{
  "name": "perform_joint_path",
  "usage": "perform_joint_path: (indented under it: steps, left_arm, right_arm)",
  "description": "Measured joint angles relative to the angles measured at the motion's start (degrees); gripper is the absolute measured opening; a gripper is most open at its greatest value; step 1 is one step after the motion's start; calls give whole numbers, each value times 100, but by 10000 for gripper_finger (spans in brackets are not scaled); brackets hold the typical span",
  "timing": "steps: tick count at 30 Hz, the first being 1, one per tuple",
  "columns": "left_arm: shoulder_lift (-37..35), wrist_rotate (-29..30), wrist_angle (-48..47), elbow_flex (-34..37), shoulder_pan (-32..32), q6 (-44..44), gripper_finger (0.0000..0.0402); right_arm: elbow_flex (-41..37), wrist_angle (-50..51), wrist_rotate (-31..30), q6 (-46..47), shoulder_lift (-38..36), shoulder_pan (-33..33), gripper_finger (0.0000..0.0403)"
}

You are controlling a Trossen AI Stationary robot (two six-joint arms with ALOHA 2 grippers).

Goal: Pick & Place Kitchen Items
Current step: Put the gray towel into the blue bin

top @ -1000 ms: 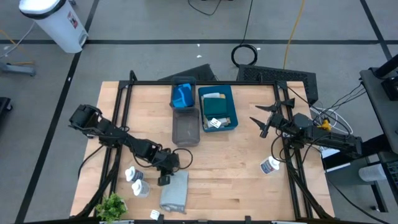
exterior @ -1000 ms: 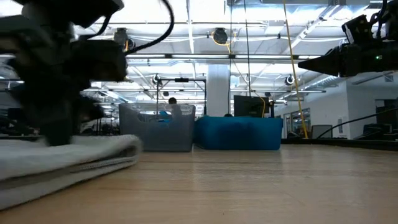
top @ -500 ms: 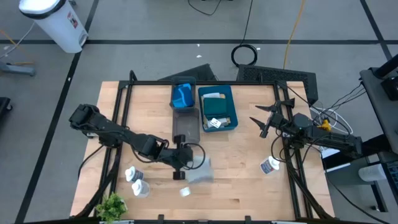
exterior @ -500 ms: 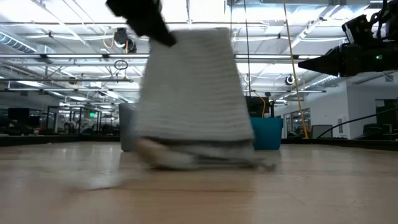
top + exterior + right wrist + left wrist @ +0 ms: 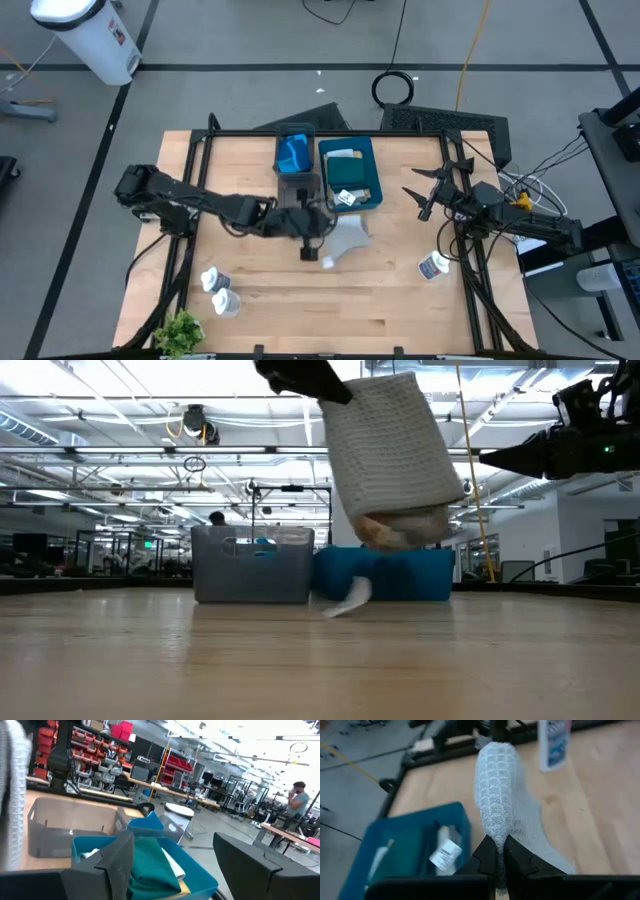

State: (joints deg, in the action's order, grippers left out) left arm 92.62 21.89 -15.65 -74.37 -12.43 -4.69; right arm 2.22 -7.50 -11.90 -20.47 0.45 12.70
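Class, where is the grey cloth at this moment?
In the high view, the grey cloth hangs from the shut left claw above mid-table, just in front of the teal tray and the grey tray.

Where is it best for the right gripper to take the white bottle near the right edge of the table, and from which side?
Probably from straight above, closing across the middle of the white bottle. Its body is long and narrow, and bare table lies on both sides, so the fingers have room. The open right gripper hovers nearby.
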Motion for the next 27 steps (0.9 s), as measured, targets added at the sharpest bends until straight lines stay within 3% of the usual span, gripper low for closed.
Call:
perform_joint_path:
  steps: [6, 9, 17, 23, 27]
  left_arm:
    - [192, -140, 374, -7, 384, -40, 10]
    - [469, -498, 430, -14, 480, -241, 10]
    - [920, -1041, 127, -632, 513, -337, 10]
    - [1029, -1299, 20, -678, 493, -532, 10]
    - [1029, -1296, -56, -684, 516, -540, 10]
  right_arm:
    - [2, -227, 0, 11, 0, -1, 247]
    - [0, -379, 7, 40, 0, 0, 247]
    - [0, -542, 11, 1685, 11, -3, 249]
    - [0, -949, 4, 2104, 15, -3, 249]
    - [0, -1772, 6, 2406, 187, -1, 247]
